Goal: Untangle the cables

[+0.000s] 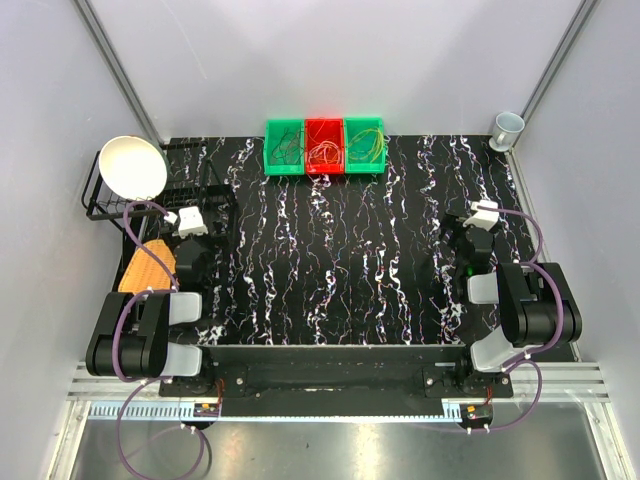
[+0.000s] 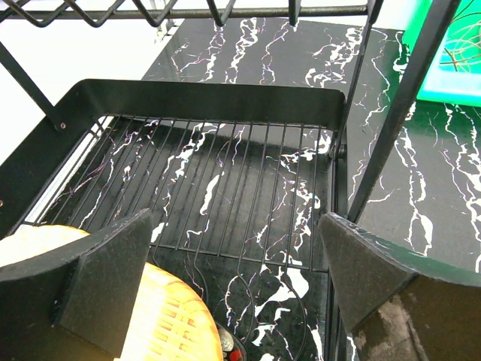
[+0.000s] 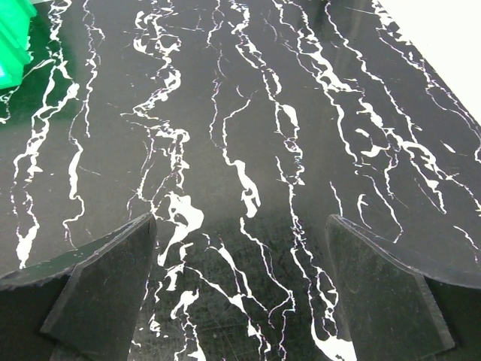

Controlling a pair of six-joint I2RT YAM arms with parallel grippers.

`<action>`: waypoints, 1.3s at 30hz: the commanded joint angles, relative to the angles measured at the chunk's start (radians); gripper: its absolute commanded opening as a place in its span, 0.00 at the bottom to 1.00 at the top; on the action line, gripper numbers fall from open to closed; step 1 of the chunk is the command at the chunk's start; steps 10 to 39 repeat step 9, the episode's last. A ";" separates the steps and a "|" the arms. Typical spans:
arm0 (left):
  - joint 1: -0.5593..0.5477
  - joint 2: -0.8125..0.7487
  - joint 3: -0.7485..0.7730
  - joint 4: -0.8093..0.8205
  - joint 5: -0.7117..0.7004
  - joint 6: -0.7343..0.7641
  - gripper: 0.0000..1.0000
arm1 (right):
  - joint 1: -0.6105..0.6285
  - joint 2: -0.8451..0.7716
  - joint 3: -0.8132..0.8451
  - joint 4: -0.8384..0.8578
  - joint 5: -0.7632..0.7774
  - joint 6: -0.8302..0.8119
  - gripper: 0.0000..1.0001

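The cables are thin curly loops lying in three bins at the back of the table: a left green bin (image 1: 285,148), a red bin (image 1: 324,146) and a right green bin (image 1: 364,144). Thin reddish-brown cables also show in the green bin (image 2: 453,62) at the top right of the left wrist view. My left gripper (image 1: 205,222) (image 2: 234,226) is open and empty, over the front of a black wire dish rack (image 2: 225,188). My right gripper (image 1: 462,228) (image 3: 240,222) is open and empty above the bare marbled table (image 3: 248,113). Both are well short of the bins.
The black dish rack (image 1: 112,200) at the left holds a white bowl (image 1: 133,165). An orange woven piece (image 1: 148,265) (image 2: 161,320) lies just under my left gripper. A pale cup (image 1: 508,127) stands at the back right corner. A green bin corner (image 3: 11,37) shows in the right wrist view.
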 commanded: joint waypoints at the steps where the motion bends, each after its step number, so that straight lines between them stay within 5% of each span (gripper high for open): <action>1: -0.007 0.007 -0.006 0.065 0.074 -0.021 0.99 | 0.001 -0.002 0.006 0.067 -0.007 0.000 1.00; 39: -0.007 0.007 -0.007 0.065 0.074 -0.021 0.99 | 0.003 -0.004 0.009 0.059 -0.010 0.000 1.00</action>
